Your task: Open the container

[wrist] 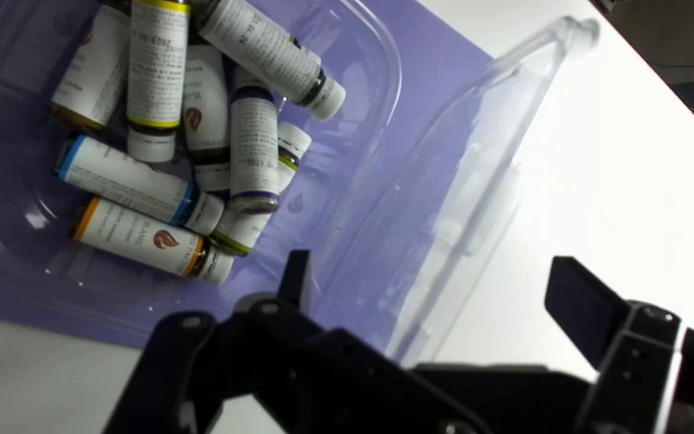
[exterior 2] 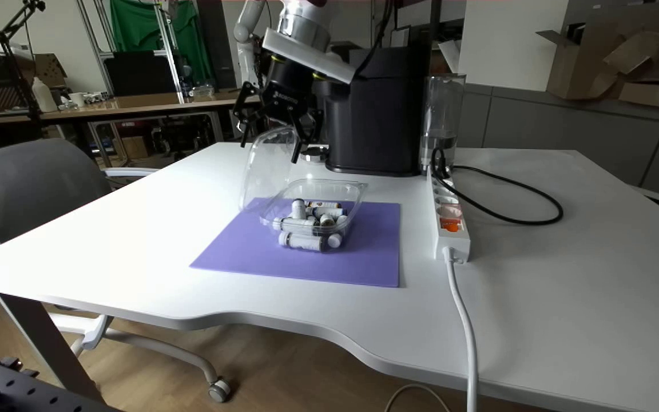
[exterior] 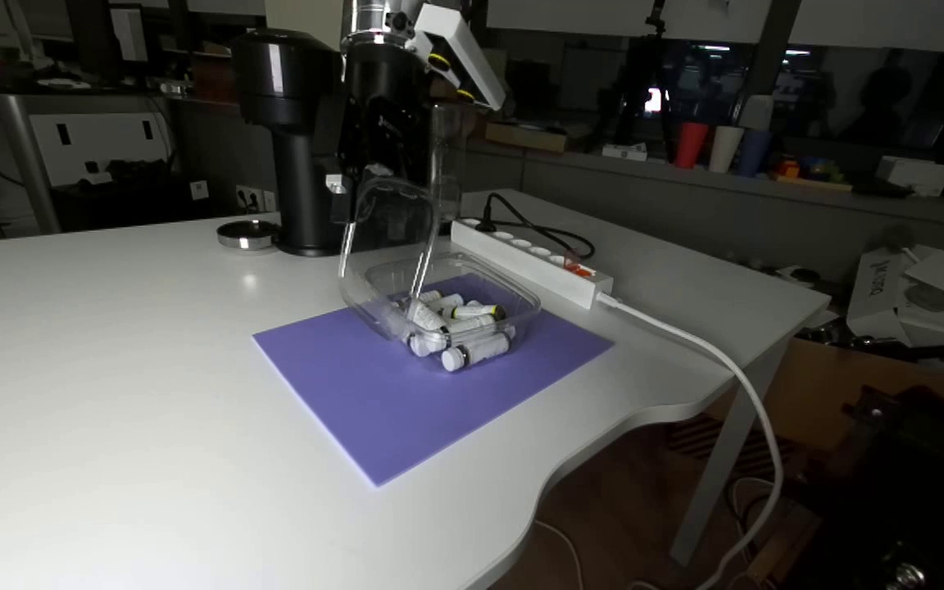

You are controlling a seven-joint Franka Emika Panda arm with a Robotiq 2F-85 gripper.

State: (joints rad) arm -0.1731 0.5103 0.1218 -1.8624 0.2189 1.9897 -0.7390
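The clear plastic container (exterior: 528, 305) sits on a purple mat in both exterior views (exterior 2: 358, 197). Its clear lid (exterior: 394, 225) stands raised, roughly upright and leaning outward from one side of the base; it also shows in an exterior view (exterior 2: 264, 171) and the wrist view (wrist: 473, 199). Several small white-labelled bottles (wrist: 157, 66) lie inside the base (wrist: 15, 253). My gripper (wrist: 430, 265) is open with nothing held. It is at the lid's upper part, with the lid edge passing between the spread fingers (exterior 2: 270, 151). I cannot tell whether a finger touches the lid.
The purple mat (exterior: 374, 418) lies under the container. A white power strip (exterior 2: 449, 220) with a black cable (exterior 2: 512, 220) lies beside it. A black coffee machine (exterior: 296, 164) with a round metal tray (exterior: 248, 235) stands behind. A grey chair (exterior 2: 38, 183) stands at the table's side.
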